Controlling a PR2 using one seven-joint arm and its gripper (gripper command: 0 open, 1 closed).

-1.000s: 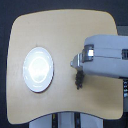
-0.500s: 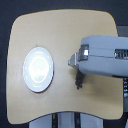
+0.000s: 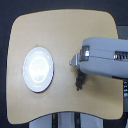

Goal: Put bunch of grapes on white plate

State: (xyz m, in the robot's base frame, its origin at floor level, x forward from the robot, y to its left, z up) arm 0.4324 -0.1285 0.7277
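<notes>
The white plate [image 3: 38, 69] lies on the tan table toward the exterior view's left. The bunch of grapes [image 3: 79, 82] shows as a small dark cluster just below the front end of my grey arm, roughly a plate's width to the right of the plate. My gripper [image 3: 77, 69] reaches in from the exterior view's right and sits directly over the top of the grapes. The arm's housing hides its fingers, so I cannot tell whether they are closed on the bunch or whether the bunch rests on the table.
The round-cornered tan table [image 3: 60, 30] fills most of the view, with dark floor beyond its edges. A light-coloured base [image 3: 62, 120] stands at the table's near edge. My bulky arm housing [image 3: 105, 57] covers the table's right side.
The arm's front end has shifted a little toward the plate over the last second. The dark cluster stays beneath its tip. The plate has not moved.
</notes>
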